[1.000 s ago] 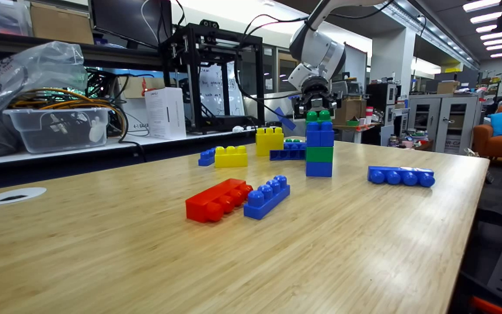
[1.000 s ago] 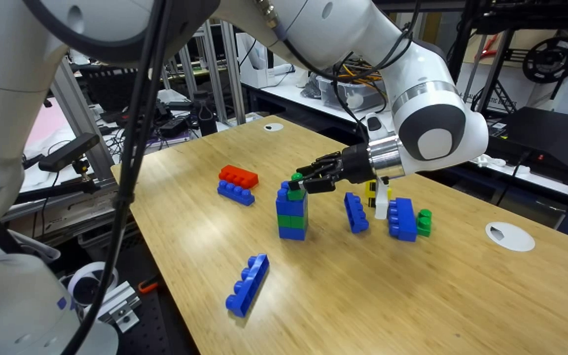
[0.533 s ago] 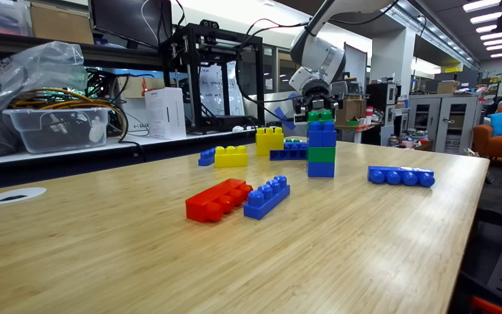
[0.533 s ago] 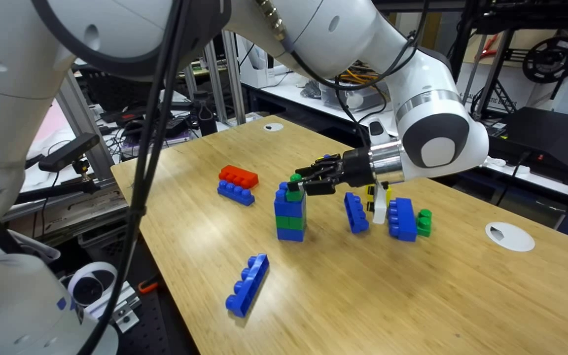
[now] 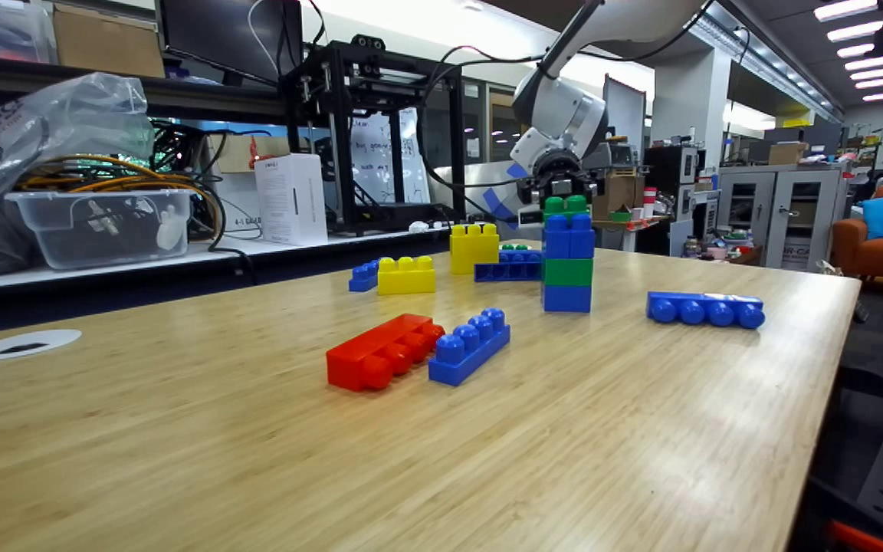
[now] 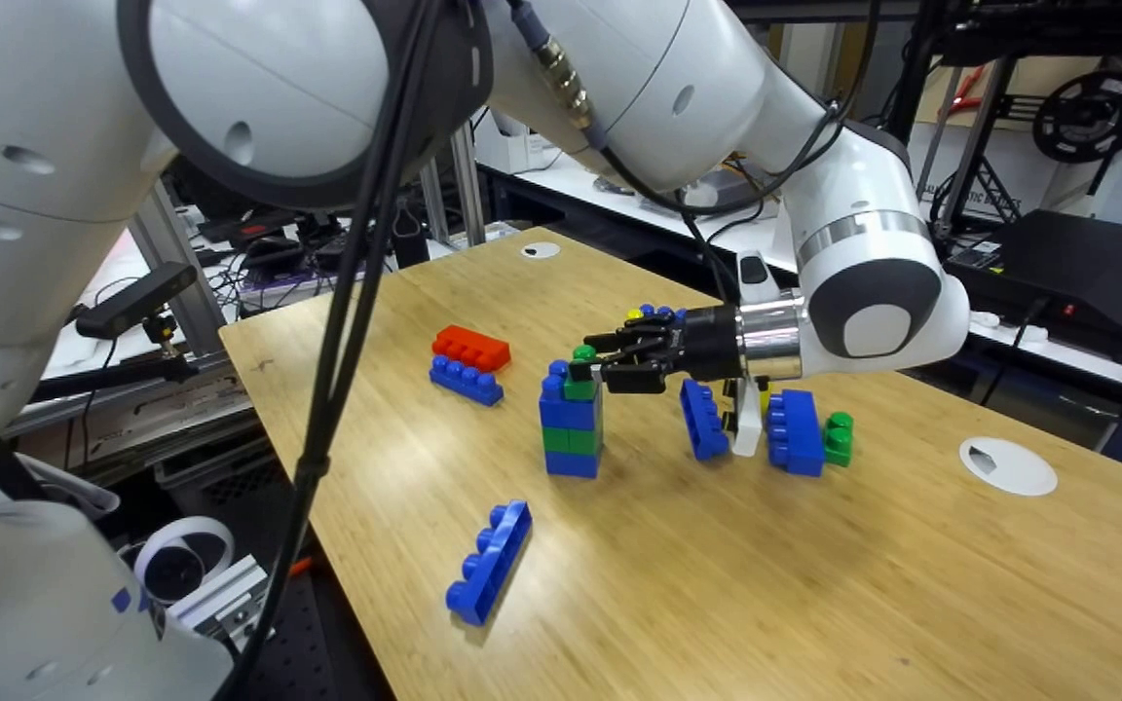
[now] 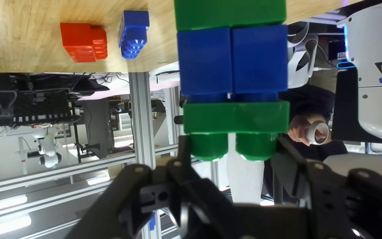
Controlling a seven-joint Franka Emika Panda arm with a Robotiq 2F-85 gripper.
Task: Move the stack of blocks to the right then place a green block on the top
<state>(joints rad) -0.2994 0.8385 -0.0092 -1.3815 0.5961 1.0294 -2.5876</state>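
Blue at the foot, green above it, then blue again: the stack (image 6: pixel 569 438) stands upright on the worktop (image 6: pixel 766 604), and a green block (image 7: pixel 236 118) covers part of its top, with blue studs bare beside it. The gripper (image 7: pixel 234 147) lies level against the stack's top, its jaws clamped on the green block at the studs, which show side by side between them in the wrist view. The other blocks are all apart from the stack. In an exterior view, a red block (image 5: pixel 380 353) rests on its side to the left of the stack and nearer the camera, and a thin blue block (image 5: pixel 470 351) lies just beside it, on the stack's side. To the right of the stack is a long blue block (image 5: pixel 706 310), studs toward the camera. To the left of the stack and farther back stand a tall yellow block (image 5: pixel 474 251), a low yellow block (image 5: pixel 406 278) and a small blue block (image 5: pixel 363 279). In an exterior view, a hollow blue block (image 6: pixel 705 424) lies on its side to the right of the stack; farther from the stack is a thick blue block (image 6: pixel 799 435), and just past that a loose green block (image 6: pixel 838 440).
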